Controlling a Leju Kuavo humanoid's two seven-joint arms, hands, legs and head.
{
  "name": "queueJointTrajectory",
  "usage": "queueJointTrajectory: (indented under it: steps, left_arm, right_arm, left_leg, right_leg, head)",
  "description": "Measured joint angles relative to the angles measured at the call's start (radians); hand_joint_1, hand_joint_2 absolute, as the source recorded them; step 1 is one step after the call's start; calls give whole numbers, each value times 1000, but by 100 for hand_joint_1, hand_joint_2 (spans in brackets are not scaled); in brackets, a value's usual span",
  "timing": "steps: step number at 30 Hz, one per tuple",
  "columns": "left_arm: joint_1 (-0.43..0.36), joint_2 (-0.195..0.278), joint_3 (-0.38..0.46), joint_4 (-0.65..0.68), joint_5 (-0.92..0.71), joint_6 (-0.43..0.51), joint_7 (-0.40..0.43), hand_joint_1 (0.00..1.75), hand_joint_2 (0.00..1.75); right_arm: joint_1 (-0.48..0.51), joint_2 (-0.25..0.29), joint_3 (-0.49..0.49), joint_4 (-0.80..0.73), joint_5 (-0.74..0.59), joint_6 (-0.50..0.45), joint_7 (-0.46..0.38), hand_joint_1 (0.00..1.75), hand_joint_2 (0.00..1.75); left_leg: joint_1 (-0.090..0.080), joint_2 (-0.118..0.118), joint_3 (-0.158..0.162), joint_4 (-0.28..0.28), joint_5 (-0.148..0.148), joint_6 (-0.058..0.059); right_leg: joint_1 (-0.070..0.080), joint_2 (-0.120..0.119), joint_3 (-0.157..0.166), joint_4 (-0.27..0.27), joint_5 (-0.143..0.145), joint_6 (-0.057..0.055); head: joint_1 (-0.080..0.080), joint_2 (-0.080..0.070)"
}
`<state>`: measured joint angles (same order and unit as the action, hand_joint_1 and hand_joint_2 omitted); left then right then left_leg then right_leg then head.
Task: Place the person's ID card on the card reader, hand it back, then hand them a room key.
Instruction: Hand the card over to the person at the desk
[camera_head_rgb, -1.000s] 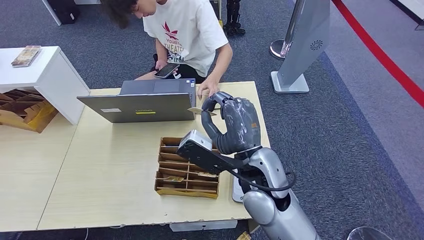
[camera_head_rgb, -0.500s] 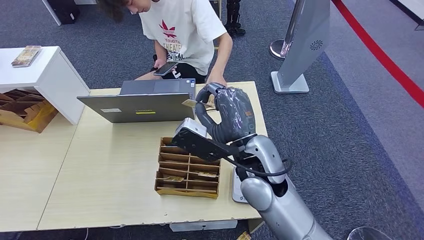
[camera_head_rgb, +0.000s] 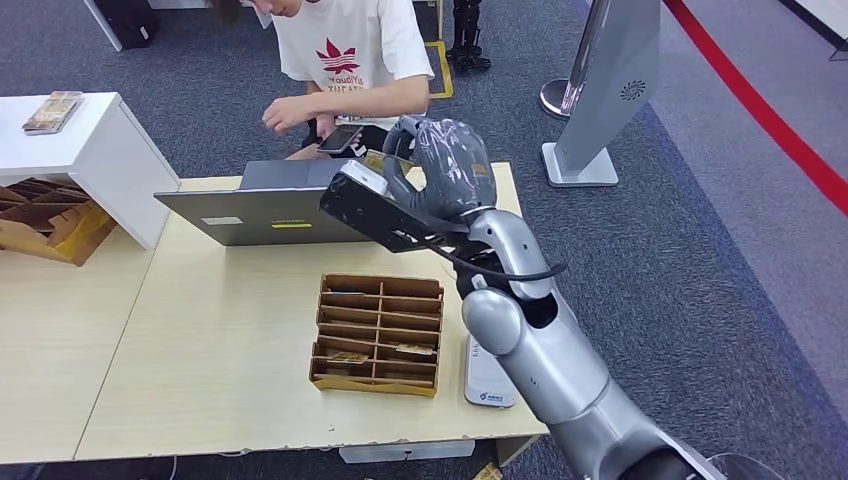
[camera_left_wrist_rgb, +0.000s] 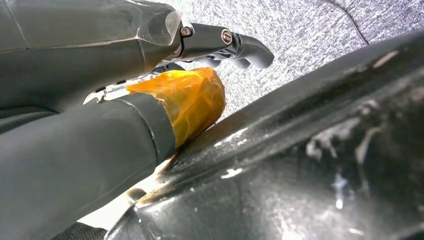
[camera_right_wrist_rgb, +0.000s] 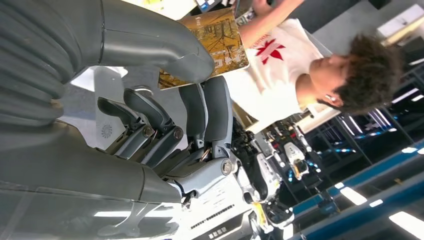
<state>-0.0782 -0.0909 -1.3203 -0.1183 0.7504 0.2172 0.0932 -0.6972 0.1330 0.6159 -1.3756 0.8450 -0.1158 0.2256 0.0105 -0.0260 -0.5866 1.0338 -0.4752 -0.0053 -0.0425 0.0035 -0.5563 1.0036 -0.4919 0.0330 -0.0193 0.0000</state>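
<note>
One right hand (camera_right_wrist_rgb: 165, 95) pinches printed room key (camera_right_wrist_rgb: 212, 42)

A pale wooden table (camera_head_rgb: 200, 350) is standing on grey-blue carpet (camera_head_rgb: 680, 250), and a laptop and a divided box are sitting on it. A white cabinet (camera_head_rgb: 90, 155) is sitting just beside the table's far left corner, with a small stack of booklets (camera_head_rgb: 52, 110) resting on top. Beyond the table's far right corner a grey stand (camera_head_rgb: 605, 90) is rising from a white base, and a red barrier belt is hanging above the floor further right.
</note>
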Motion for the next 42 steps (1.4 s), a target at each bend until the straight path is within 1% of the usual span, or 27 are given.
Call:
queueJointTrajectory:
  steps: [4, 10, 19, 23, 42]
  left_arm:
    - [-2, 2, 0, 0, -15, -7, 5, 0, 0]
    - [-8, 2, -2, 0, -32, -12, 22, 0, 0]
    - [-11, 4, -4, 0, -46, -22, 25, 0, 0]
    - [-12, 4, -4, 0, -50, -21, 29, 0, 0]
    - [-11, 5, -5, 0, -55, -21, 27, 0, 0]
  right_arm:
    - [-52, 17, -8, 90, 6, -1, 2, 175, 175]
    - [-124, 60, -14, 200, 21, 7, 36, 175, 175]
    - [-174, 93, -14, 329, 33, 5, 37, 175, 175]
    - [-190, 106, -14, 357, 37, 8, 48, 175, 175]
    - [-194, 108, -14, 415, 37, 7, 42, 175, 175]
  left_leg:
    - [0, 0, 0, 0, 0, 0]
    - [0, 0, 0, 0, 0, 0]
    - [0, 0, 0, 0, 0, 0]
    - [0, 0, 0, 0, 0, 0]
    - [0, 0, 0, 0, 0, 0]
  right_leg:
    - [0, 0, 0, 0, 0, 0]
    - [0, 0, 0, 0, 0, 0]
    - [0, 0, 0, 0, 0, 0]
    - [0, 0, 0, 0, 0, 0]
    - [0, 0, 0, 0, 0, 0]
  head:
    - [0, 0]
    - [0, 0]
    - [0, 0]
    - [0, 0]
    - [0, 0]
